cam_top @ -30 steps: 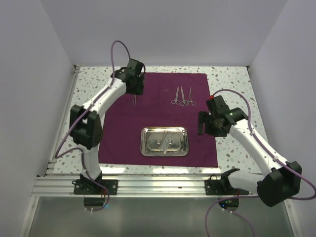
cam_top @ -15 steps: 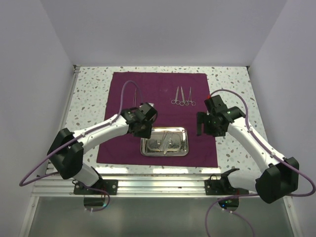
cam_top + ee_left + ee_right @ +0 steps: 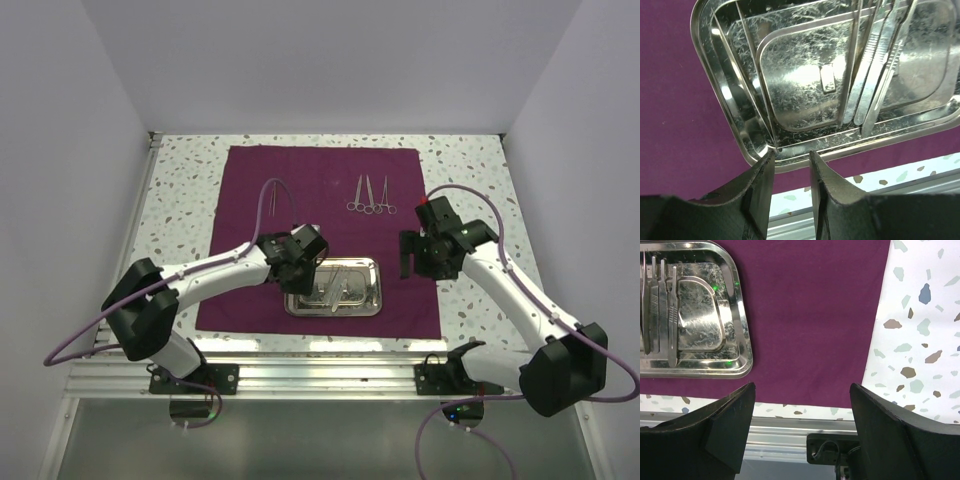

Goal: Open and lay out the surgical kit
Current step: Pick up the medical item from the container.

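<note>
Thin, stiff, probably slippery tweezers (image 3: 867,82) lie flat in the steel tray (image 3: 720,107) on the cloth (image 3: 320,170), so pinch one mid-shaft; left gripper (image 3: 791,159) jaws stand narrow and empty at the tray's rim, right gripper (image 3: 802,390) jaws wide and empty.

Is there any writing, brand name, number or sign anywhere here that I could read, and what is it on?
No text can be read in any view.
Steel tray: no lettering; one small rectangular mark on its floor, too blurred to tell whether it is a stamp.
Purple cloth: plain, no print.
Forceps and tweezers: any engraving is too small to make out.
</note>
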